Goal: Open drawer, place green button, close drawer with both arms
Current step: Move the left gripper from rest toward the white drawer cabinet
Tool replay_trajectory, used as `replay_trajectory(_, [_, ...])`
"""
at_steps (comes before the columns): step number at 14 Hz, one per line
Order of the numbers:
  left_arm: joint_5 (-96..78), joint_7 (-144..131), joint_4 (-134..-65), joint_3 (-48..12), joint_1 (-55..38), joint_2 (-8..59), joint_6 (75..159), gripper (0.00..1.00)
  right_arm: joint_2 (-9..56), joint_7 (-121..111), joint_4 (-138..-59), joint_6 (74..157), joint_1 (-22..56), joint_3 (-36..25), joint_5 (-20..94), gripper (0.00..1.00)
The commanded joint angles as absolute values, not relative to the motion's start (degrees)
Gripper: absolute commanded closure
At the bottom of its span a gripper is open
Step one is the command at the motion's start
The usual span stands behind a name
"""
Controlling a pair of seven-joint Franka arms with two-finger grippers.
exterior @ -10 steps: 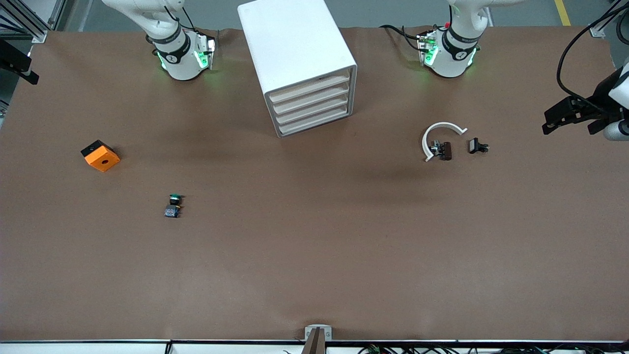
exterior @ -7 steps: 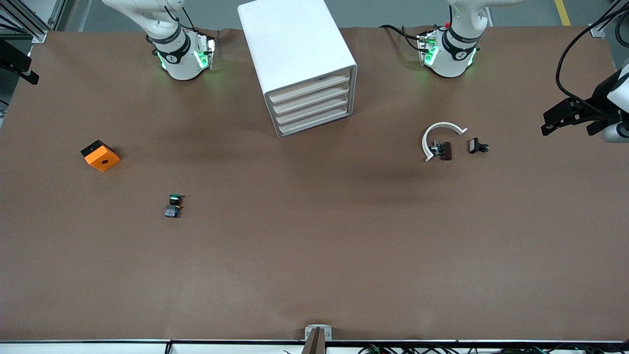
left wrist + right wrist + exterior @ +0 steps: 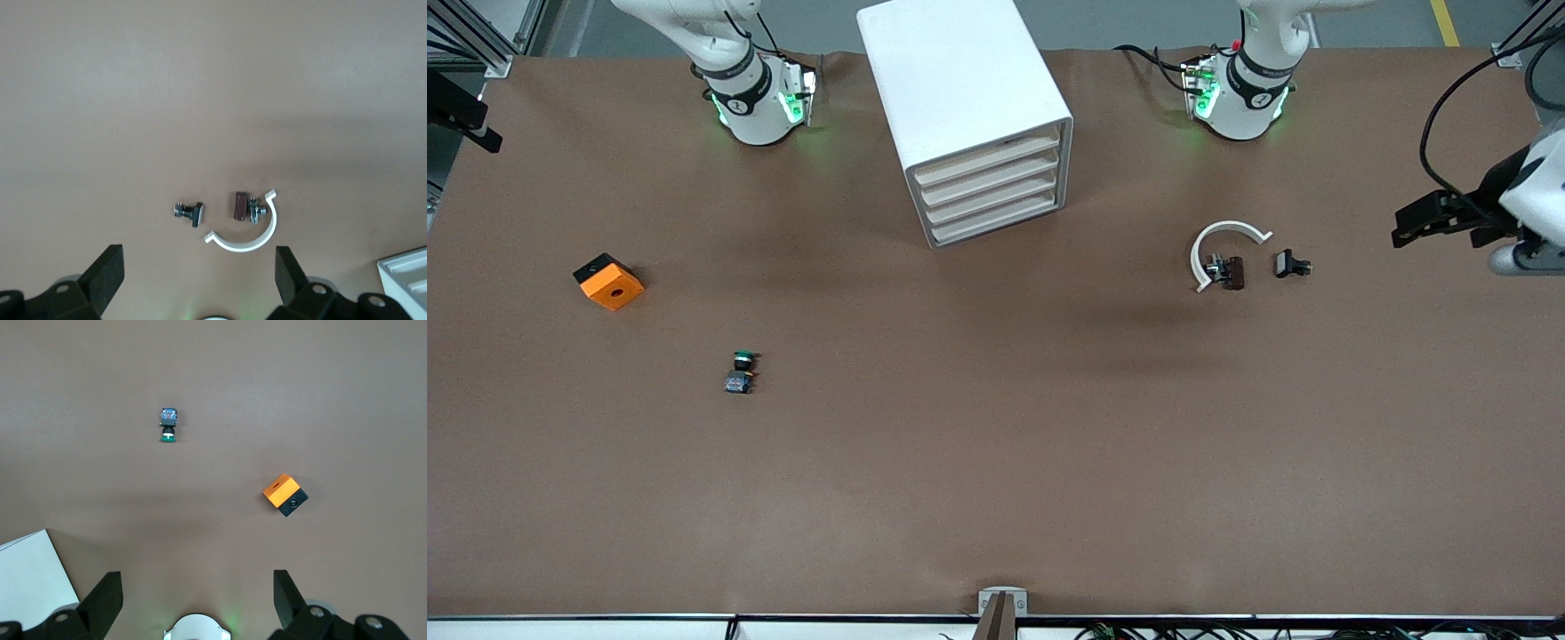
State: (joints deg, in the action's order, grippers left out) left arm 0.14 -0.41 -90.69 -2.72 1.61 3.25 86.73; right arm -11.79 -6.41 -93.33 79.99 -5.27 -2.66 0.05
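- Since the earlier front frames, the left gripper (image 3: 1414, 229) has shifted a little toward the middle of the desk (image 3: 996, 462) and slightly lower in the view; everything lying on the desk has stayed where it was.
- Front view: the left gripper hangs above the desk's edge at the left arm's end, with nothing between its fingers. The right gripper shows only partly in this view, cut off at the left edge; the right arm's base (image 3: 751, 102) stands at the top. The white drawer cabinet (image 3: 965, 116) sits between the two bases, all its drawers shut. The button (image 3: 740, 372) lies on the bare desk toward the right arm's end, nearer to the front camera than the orange block (image 3: 608, 281) and well apart from it. Toward the left arm's end lie a white curved piece (image 3: 1221, 246), a dark clip (image 3: 1230, 272) touching it and a second black clip (image 3: 1290, 264) just beside.
- Left wrist view: the left gripper (image 3: 200, 280) is spread wide and empty, high over the white curved piece (image 3: 247, 233) and the two clips (image 3: 189, 212). A corner of the cabinet (image 3: 407, 277) shows at the edge.
- Right wrist view: the right gripper (image 3: 198, 597) is also spread wide and empty, high over the desk. The button (image 3: 168, 425), green cap and blue-black body, lies apart from the orange block (image 3: 284, 494). A corner of the cabinet (image 3: 30, 577) shows too.
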Motion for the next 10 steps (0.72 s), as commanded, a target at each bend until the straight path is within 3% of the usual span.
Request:
replay_trajectory(1, [0.4,-1.4,-91.1,-3.2,1.4,7.0,85.6,0.0,-12.2,-5.5,-93.3,79.7,-5.3,-2.5,0.8,0.0])
replay_trajectory(10, [0.7,-1.5,-91.5,-5.0,-2.6,20.3,87.4,0.0,-12.2,-5.5,-93.3,79.6,-5.4,-2.5,0.8,0.0])
